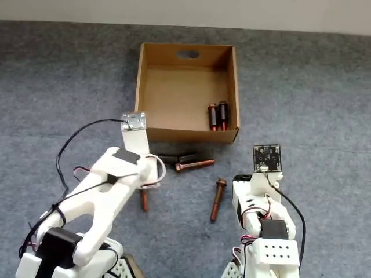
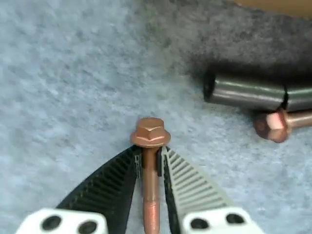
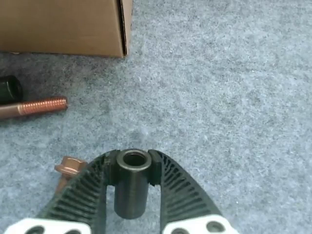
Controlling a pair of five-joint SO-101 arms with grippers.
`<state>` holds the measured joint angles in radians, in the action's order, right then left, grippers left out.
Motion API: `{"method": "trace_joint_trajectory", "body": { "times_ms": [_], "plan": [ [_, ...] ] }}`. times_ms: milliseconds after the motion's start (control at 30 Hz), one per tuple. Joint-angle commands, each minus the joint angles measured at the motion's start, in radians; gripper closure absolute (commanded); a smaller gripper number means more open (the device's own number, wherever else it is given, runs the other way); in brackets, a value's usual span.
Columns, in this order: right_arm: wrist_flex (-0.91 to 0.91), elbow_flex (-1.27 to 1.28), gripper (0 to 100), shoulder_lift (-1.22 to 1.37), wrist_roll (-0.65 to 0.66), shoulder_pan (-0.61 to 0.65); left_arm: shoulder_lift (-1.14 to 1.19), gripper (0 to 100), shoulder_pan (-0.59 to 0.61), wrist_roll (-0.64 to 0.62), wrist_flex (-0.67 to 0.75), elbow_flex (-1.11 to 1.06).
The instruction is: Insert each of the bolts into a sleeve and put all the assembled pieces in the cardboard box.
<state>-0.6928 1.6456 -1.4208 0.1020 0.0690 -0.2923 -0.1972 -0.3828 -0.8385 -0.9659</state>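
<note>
Nearest the arm bases, the left gripper (image 2: 150,153) is clamped on a copper bolt (image 2: 150,135), whose head pokes out past the fingertips above the grey carpet (image 1: 313,87). The right gripper (image 3: 132,157) pinches a dark sleeve (image 3: 130,190) (open bore facing outward), and a loose bolt (image 1: 218,198) lies just beside it. Farther out, a third bolt (image 1: 196,165) lies against dark sleeves (image 1: 173,157) before the cardboard box (image 1: 185,135). Two assembled pieces (image 1: 218,117) lie in the box's right front corner.
</note>
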Motion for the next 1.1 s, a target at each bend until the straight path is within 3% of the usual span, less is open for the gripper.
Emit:
{"method": "trace_joint_trajectory", "body": {
  "times_ms": [0,67,167,333,567,1067],
  "plan": [
    [-0.001,-0.008,99.1,-0.012,-0.002,-0.008,-0.019,99,0.071,0.428,-0.003,0.044],
    [-0.001,-0.008,99.1,-0.012,-0.002,-0.008,-0.01,99,0.07,0.629,-0.014,0.054],
    [-0.001,-0.008,99.1,-0.012,-0.002,-0.008,-0.01,99,0.068,0.718,-0.078,0.061],
    [-0.001,-0.008,99.1,-0.012,-0.002,-0.008,-0.01,99,0.036,0.721,-0.112,0.076],
    [-0.001,-0.008,99.1,-0.012,-0.002,-0.008,-0.008,82,0.047,0.717,-0.11,0.071],
    [-0.002,-0.008,99.1,-0.012,-0.002,-0.008,-0.01,89,0.039,0.717,-0.051,-0.012]
  ]
}}
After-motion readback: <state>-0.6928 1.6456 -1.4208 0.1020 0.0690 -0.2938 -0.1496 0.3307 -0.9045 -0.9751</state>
